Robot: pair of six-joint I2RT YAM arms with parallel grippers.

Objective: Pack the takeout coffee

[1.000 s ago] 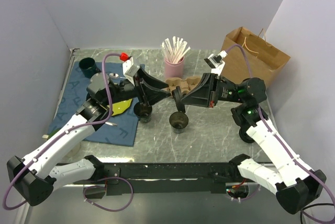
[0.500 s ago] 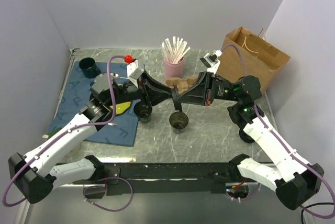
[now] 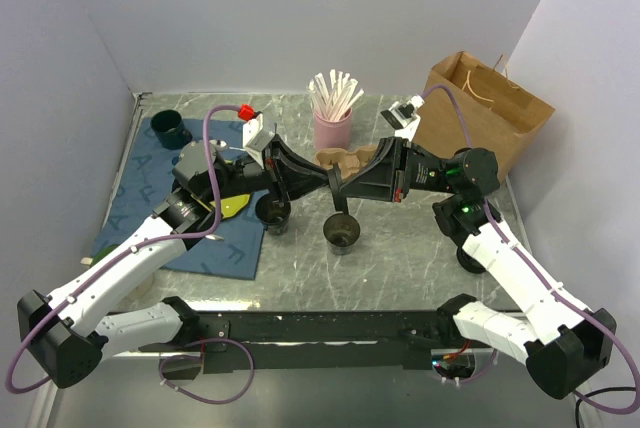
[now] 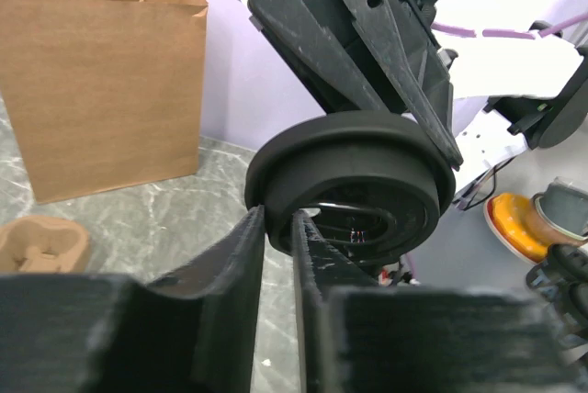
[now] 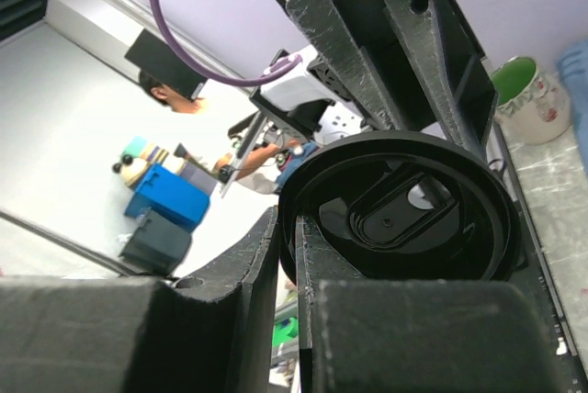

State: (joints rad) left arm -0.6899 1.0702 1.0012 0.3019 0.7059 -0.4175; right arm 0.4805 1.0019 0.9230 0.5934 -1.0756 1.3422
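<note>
Handover in mid-air: round black plastic lid [image 3: 333, 184] hangs over the grey marbled desk [image 3: 400, 248], rim pinched tight by left fingers [image 4: 241, 255] from nine o'clock and right fingers [image 5: 253, 255] from three, likely regripping to cap the open black cup [image 3: 343, 233] at six.

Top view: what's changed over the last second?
The left gripper moved right to meet the right gripper and closed its fingers on the rim of the black lid. The right arm edged slightly left. Unchanged: the right gripper's pinch on the lid, the cups, the pink stirrer cup and the paper bag.
</note>
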